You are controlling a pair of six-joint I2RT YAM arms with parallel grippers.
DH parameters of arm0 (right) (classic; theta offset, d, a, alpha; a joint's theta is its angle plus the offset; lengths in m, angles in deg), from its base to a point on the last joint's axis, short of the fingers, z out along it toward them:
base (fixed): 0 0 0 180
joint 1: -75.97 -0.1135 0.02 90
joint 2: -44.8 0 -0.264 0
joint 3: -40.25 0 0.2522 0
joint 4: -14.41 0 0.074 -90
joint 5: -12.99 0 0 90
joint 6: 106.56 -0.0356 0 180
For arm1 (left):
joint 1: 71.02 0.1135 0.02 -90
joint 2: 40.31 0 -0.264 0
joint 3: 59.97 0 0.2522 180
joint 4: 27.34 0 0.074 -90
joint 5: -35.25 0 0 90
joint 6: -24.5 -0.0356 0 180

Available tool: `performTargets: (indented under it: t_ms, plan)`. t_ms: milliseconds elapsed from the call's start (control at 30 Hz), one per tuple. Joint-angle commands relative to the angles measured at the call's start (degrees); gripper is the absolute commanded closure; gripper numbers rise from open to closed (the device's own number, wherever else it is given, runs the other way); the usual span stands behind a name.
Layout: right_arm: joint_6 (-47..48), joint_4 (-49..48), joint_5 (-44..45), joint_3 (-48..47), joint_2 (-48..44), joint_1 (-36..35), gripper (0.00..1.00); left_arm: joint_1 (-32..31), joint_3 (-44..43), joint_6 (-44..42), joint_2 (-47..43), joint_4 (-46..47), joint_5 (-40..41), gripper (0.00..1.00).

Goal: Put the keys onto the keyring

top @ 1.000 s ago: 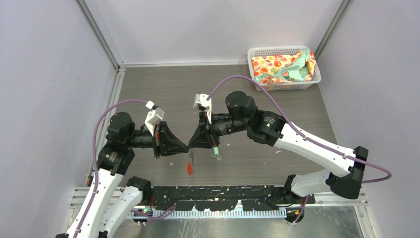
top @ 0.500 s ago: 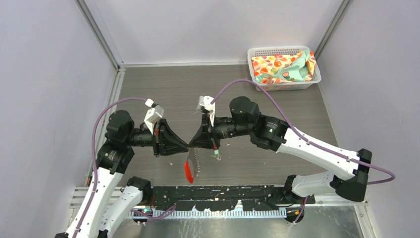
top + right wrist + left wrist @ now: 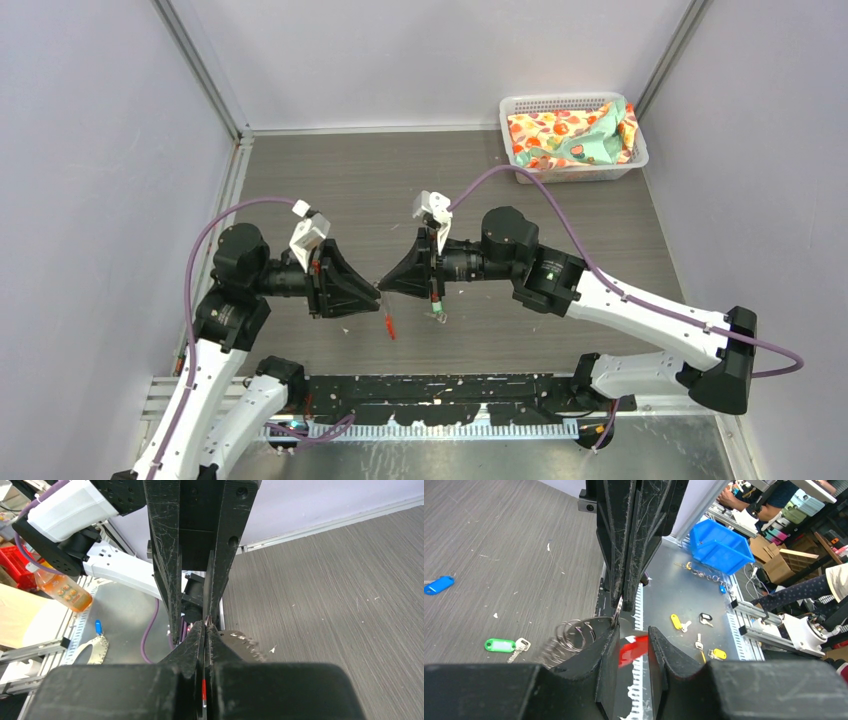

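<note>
1. My right claw (image 3: 206,630) is pressed together, pinching the wire of the keyring (image 3: 574,632) at its top (the tips meet on it in the left wrist view).
2. My left claw (image 3: 632,632) faces it tip to tip, its jaws slightly spread. The red tag (image 3: 633,649) shows in the gap between them, and I cannot tell whether they touch it.
3. From above, the keyring hangs below the two tips, over the near middle of the surface (image 3: 330,180).
4. The green key (image 3: 504,645) lies flat on the surface, just right of the tips and apart from the ring.
5. The blue key (image 3: 438,585) lies farther away, well apart from the green one.
6. The green key's head has a pale label window (too small to read).
</note>
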Motion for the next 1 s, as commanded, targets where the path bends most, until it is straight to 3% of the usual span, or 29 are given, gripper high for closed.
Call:
performTargets:
  t_ms: [0,167,300,500,700,967]
  plan:
    - [-1.55,-6.82,-0.23,0.11,-1.82,-0.17,0.99,-0.10,-1.78,1.25,-0.26,3.69,0.04,0.71]
    - [-2.21,-8.02,-1.08,0.72,-1.75,-0.17,0.99,-0.10,-1.38,1.80,-0.49,4.30,1.24,0.71]
    - [-2.41,-7.97,-1.38,0.77,-1.69,-0.08,0.99,-0.10,-1.46,1.95,-1.06,4.64,3.12,0.59]
    - [-2.45,-8.10,0.16,1.49,-2.89,-0.14,0.99,-0.10,-2.68,2.92,-1.39,4.47,5.92,0.57]
    - [-3.07,-8.72,0.00,1.86,-3.14,-0.15,0.99,-0.10,-1.79,5.09,-2.59,8.34,5.84,0.74]
    - [-4.19,-10.26,0.13,2.86,-3.98,-0.08,0.99,-0.10,-1.57,6.65,-2.77,10.51,5.30,0.77]
